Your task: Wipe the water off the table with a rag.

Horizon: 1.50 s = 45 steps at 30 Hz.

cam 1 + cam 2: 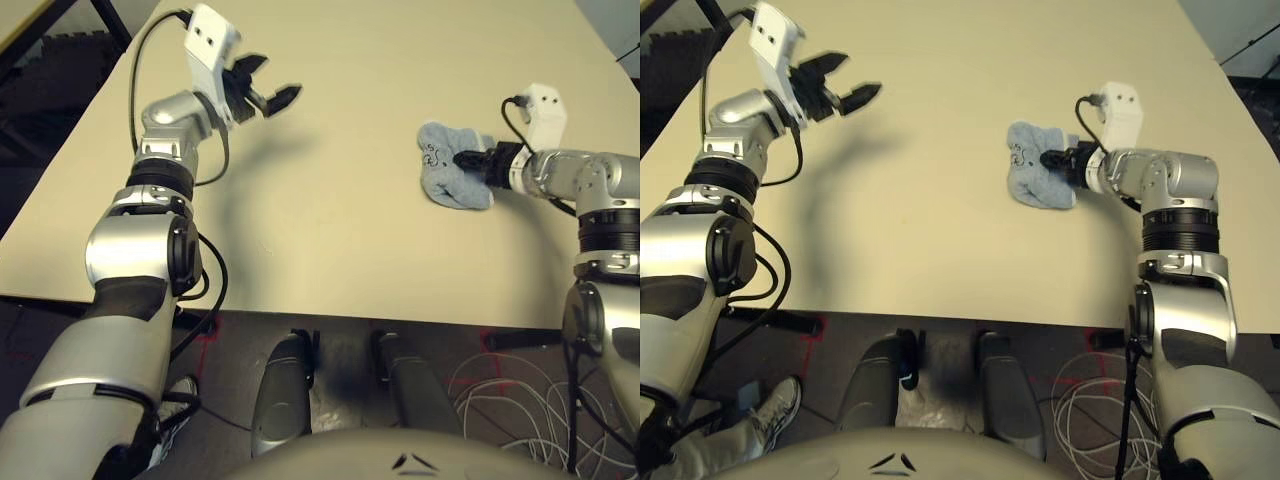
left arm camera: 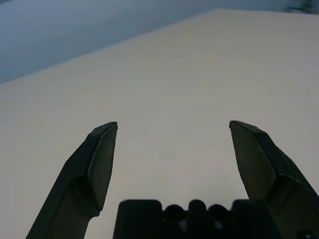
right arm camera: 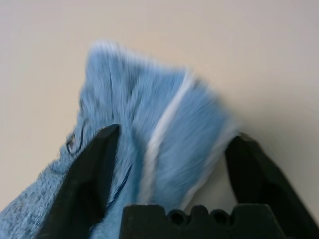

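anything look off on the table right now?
Nothing spilled or damaged that shows. The rag lies bunched in a crumpled heap on the table, not flat. The right gripper stands open with the rag between its fingers. The left gripper is open, raised, holding nothing. No water is discernible.

Silver jointed forearms with black bands. White camera housings at both wrists, black cables looped alongside. Left gripper and right gripper: black, two tapered fingers each.

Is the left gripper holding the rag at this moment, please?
No, the left gripper hangs open and bare above the table, while the rag lies by the right gripper.
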Motion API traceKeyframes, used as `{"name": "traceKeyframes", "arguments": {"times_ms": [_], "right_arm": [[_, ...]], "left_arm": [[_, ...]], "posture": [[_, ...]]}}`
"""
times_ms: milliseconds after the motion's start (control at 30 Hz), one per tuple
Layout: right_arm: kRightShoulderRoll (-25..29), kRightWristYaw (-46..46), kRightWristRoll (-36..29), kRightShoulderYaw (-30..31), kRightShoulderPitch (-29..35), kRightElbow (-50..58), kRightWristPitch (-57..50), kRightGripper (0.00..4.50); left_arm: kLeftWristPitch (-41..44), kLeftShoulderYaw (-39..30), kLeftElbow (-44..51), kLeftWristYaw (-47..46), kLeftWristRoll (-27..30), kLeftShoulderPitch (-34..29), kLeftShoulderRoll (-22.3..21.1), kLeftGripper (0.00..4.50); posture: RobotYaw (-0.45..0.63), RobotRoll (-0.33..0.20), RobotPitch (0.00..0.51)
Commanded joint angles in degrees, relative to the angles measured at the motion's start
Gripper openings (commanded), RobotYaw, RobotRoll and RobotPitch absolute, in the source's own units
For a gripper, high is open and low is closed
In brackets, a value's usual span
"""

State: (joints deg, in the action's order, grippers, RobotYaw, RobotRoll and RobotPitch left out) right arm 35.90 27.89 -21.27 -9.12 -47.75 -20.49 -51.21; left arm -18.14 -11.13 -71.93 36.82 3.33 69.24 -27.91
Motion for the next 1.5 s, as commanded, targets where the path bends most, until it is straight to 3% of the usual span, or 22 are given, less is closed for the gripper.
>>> {"name": "traceKeyframes", "arguments": {"times_ms": [33,167,367,533,633,733,800,867,1000,1100,1233,1500], "right_arm": [[0.3,-3.0,-0.3,-5.5,0.2,2.8,3.8,4.46],[-0.3,-6.4,2.5,-8.8,1.5,-1.7,16.3,4.46],[-1.6,-9.4,6.6,-11.3,2.5,-22.3,42.3,4.46],[-1.6,-9.9,5.7,-12.6,0.4,-32.1,48.1,4.46],[-1.4,-6.2,3.4,-12.8,-2.8,-31.6,42.8,4.46],[0.1,-0.6,-2.1,-12.9,-7.3,-29.3,22.4,4.46],[3.2,5.6,-2.9,-9.1,-11.3,-29.0,7.4,4.46],[6.2,12.4,-1.2,-3.9,-14.6,-29.9,-0.7,4.46],[9.1,21.5,5.0,5.2,-18.5,-36.0,-2.3,4.46],[9.4,26.5,9.2,9.6,-19.4,-41.4,0.3,4.46],[8.1,29.6,10.6,9.3,-19.9,-47.7,0.5,4.46],[4.2,30.6,8.4,4.0,-22.0,-51.4,-4.9,4.46]], "left_arm": [[-3.8,-2.1,1.0,-5.5,1.1,-5.5,-0.8,4.50],[-5.9,-3.2,2.1,-10.4,1.4,-11.3,-0.2,4.50],[-7.6,-3.4,2.1,-16.3,1.1,-17.0,1.0,4.50],[-7.8,-2.6,2.3,-15.8,0.8,-17.0,2.2,4.50],[-7.5,-2.7,2.2,-14.8,1.0,-15.9,2.1,4.50],[-6.1,-2.6,1.7,-11.3,1.4,-13.7,1.9,4.50],[-3.0,-2.1,1.4,-2.5,2.3,-10.0,1.7,4.50],[1.3,-0.5,1.3,10.2,2.4,-5.8,1.0,4.50],[9.1,5.7,1.6,34.8,-0.5,0.4,-2.6,4.50],[14.2,9.2,1.5,46.0,-2.1,4.3,-4.9,4.50],[18.6,11.8,1.1,51.5,-3.5,7.9,-6.6,4.50],[18.6,12.5,2.2,53.6,-3.1,7.5,-6.6,4.50]], "posture": [[-0.02,0.000,0.192],[-0.02,0.000,0.190],[0.00,0.000,0.195],[0.00,0.000,0.199],[-0.01,0.000,0.197],[-0.03,0.000,0.195],[-0.03,0.000,0.197],[-0.03,0.000,0.197],[-0.01,0.000,0.197],[0.00,0.000,0.196],[0.02,0.000,0.196],[0.05,0.000,0.202]]}}
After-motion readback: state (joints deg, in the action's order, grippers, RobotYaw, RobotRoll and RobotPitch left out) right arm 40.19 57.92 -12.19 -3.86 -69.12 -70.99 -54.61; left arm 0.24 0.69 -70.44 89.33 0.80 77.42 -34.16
